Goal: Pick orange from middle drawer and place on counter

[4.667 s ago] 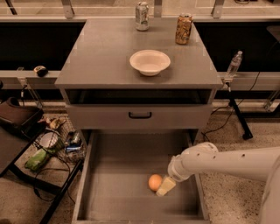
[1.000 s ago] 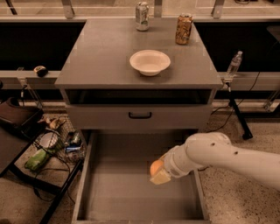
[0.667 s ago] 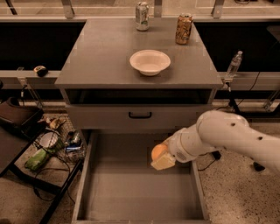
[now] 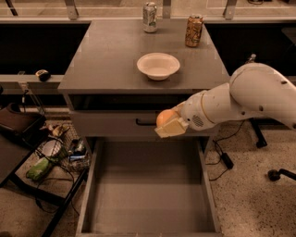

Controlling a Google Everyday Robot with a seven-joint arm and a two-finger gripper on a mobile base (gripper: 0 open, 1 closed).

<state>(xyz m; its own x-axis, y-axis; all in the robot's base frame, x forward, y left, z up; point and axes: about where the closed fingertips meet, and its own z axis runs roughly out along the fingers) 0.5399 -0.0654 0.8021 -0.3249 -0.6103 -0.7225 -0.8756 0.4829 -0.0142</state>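
From where I stand, the white arm (image 4: pixel 240 99) reaches in from the right, and its gripper (image 4: pixel 169 125) is clenched around the orange (image 4: pixel 164 116). The pale fingers (image 4: pixel 172 128) press against the fruit's lower and right side, so its upper left curve shows above them. The orange is in the air, clear of any surface. It hangs over the back end of the open middle drawer (image 4: pixel 148 190) and just in front of the closed drawer front (image 4: pixel 111 124) with the black handle (image 4: pixel 145 122). It sits below the front edge of the counter (image 4: pixel 106 55), a little right of centre. On the counter, a white bowl (image 4: pixel 158 65) stands near the front, almost straight above the held fruit. A silver can (image 4: pixel 150 11) and a brown can (image 4: pixel 194 25) stand upright at the back edge, well apart from the bowl. A wire basket of odds and ends (image 4: pixel 64 148) is on the floor to the left of the cabinet.
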